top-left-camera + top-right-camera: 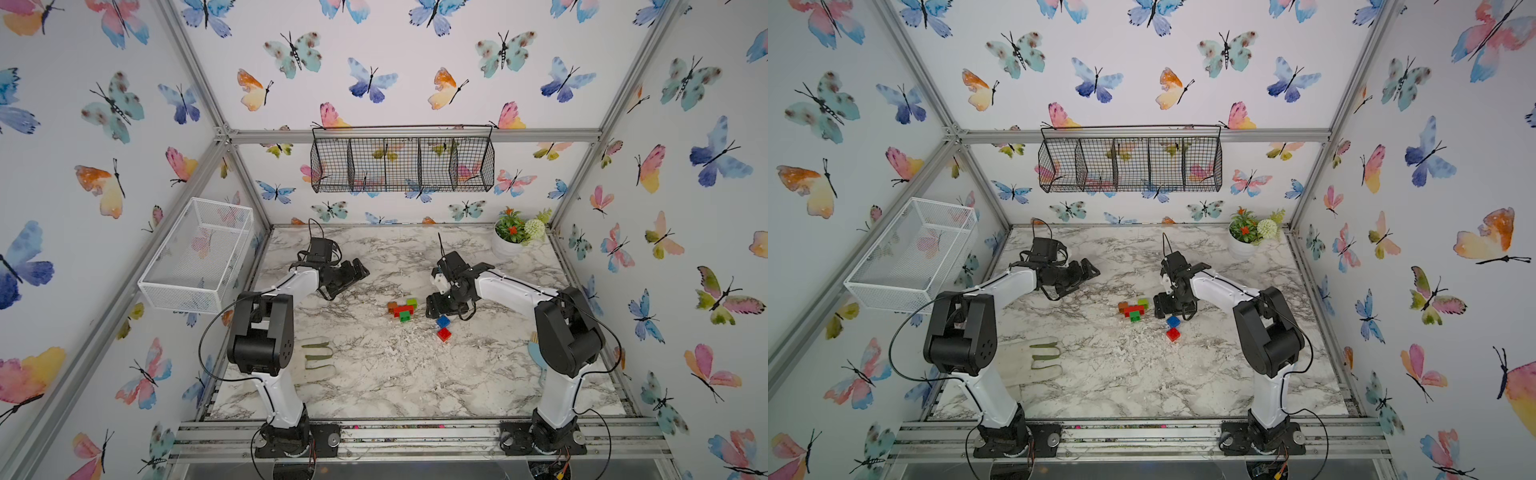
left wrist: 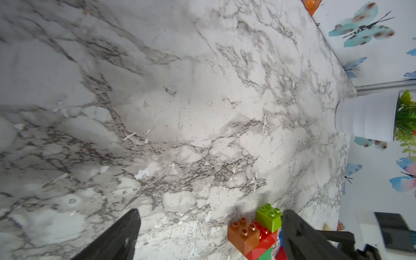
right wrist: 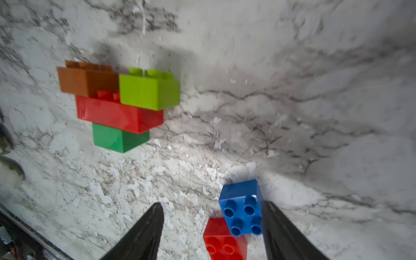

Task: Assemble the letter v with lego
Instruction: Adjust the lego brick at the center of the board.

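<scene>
scuffed marble tabletop point(image 1: 374, 374) inside butterfly-papered walls point(image 1: 75, 257); both arms' jaws spread, blue brick point(image 3: 242, 209) between the right ones.

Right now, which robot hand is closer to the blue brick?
Right. The right gripper hangs open beside the blue brick; the left gripper sits beyond the joined bricks.

Butterfly-papered walls point(image 1: 415, 104), marble tabletop point(image 1: 374, 374), black wire basket point(image 1: 402, 160).

Loose blue brick point(image 1: 443, 321), red brick point(image 1: 444, 334) near joined bricks point(image 1: 402, 309).
</scene>
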`<state>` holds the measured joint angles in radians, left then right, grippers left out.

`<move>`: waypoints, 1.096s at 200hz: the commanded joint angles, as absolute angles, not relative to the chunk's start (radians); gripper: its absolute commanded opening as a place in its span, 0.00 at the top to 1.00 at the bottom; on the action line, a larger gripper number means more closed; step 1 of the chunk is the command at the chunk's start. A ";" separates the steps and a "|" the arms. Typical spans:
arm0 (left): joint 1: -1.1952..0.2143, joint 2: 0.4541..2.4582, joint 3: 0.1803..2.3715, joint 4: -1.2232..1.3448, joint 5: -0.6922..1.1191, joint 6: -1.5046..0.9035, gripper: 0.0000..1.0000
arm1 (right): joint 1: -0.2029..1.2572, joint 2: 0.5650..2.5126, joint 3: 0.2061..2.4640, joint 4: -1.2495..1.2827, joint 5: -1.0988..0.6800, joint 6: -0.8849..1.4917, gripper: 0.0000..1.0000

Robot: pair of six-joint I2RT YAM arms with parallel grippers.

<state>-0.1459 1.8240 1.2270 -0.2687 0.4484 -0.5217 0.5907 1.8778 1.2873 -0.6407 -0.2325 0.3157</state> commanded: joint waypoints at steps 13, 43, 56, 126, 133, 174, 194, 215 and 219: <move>-0.150 1.794 1.245 -0.305 0.441 -0.515 0.02 | 0.598 1.799 1.226 -0.556 -0.219 0.401 0.29; -0.151 1.782 1.223 -0.305 0.415 -0.509 0.02 | 0.598 1.817 1.221 -0.572 -0.179 0.396 0.28; -0.150 1.792 1.224 -0.305 0.421 -0.509 0.02 | 0.598 1.835 1.225 -0.582 -0.191 0.372 0.29; -0.150 1.816 1.229 -0.305 0.429 -0.508 0.02 | 0.598 1.922 1.281 -0.635 -0.200 0.266 0.30; -0.150 1.815 1.227 -0.305 0.427 -0.506 0.02 | 0.599 1.934 1.290 -0.644 -0.189 0.258 0.31; -0.149 1.808 1.226 -0.315 0.414 -0.503 0.02 | 0.598 1.981 1.332 -0.695 -0.132 0.187 0.40; -0.150 1.804 1.226 -0.321 0.412 -0.501 0.02 | 0.600 1.993 1.347 -0.718 -0.116 0.148 0.41; -0.149 1.803 1.230 -0.323 0.411 -0.499 0.02 | 0.601 1.988 1.354 -0.752 -0.080 0.117 0.41; -0.150 1.803 1.231 -0.324 0.412 -0.499 0.02 | 0.600 1.987 1.355 -0.761 -0.069 0.111 0.41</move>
<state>-0.1516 1.8206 1.2339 -0.3016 0.4225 -0.5175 0.5972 1.9694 1.3396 -0.6743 -0.1394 0.1719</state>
